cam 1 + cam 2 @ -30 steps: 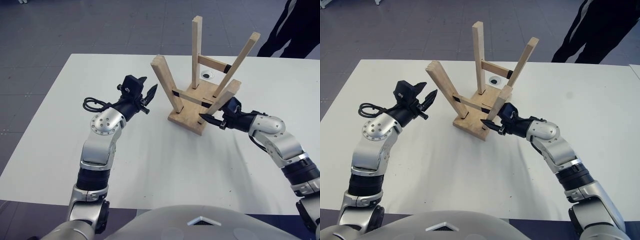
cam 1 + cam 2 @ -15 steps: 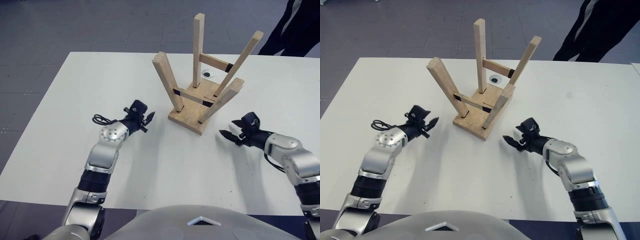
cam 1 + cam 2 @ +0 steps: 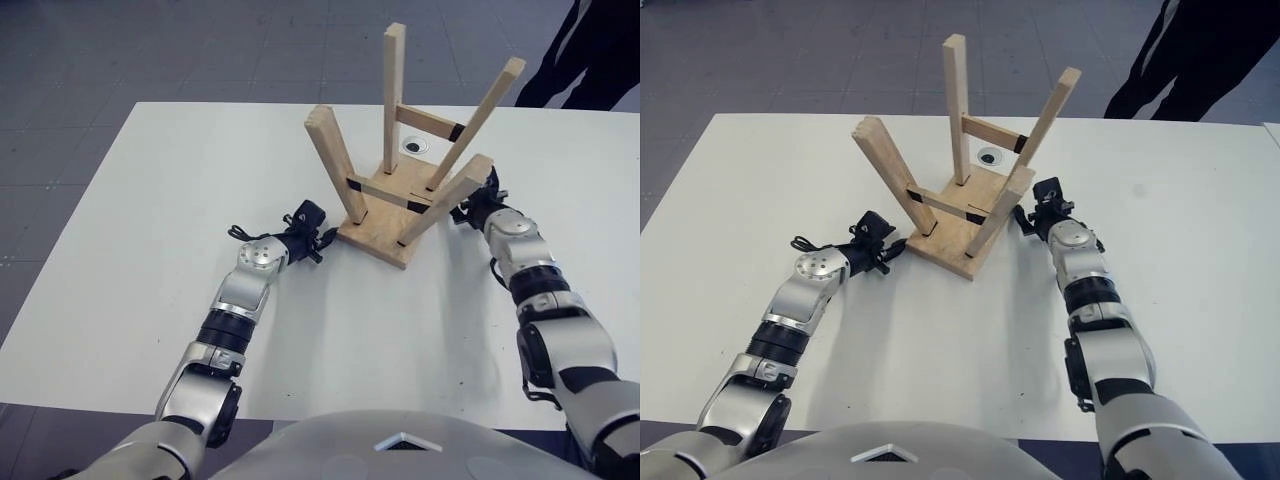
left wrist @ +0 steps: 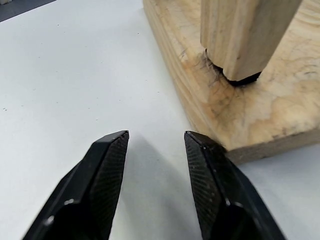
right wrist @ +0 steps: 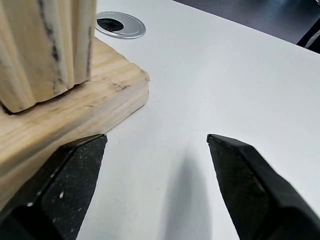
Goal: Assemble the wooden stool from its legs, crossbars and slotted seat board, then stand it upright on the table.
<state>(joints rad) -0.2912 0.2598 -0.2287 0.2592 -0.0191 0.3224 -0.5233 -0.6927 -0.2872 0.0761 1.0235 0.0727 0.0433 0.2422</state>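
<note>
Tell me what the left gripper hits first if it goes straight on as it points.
Probably the seat board, at its near corner: the open left gripper lies low over the table, one finger lined up with that corner. Depth is unclear.

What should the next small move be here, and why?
Probably close in on the seat board with both grippers: the assembled stool rests legs-up, and the left gripper and right gripper sit open beside opposite edges of the board, gripping nothing yet.
</note>
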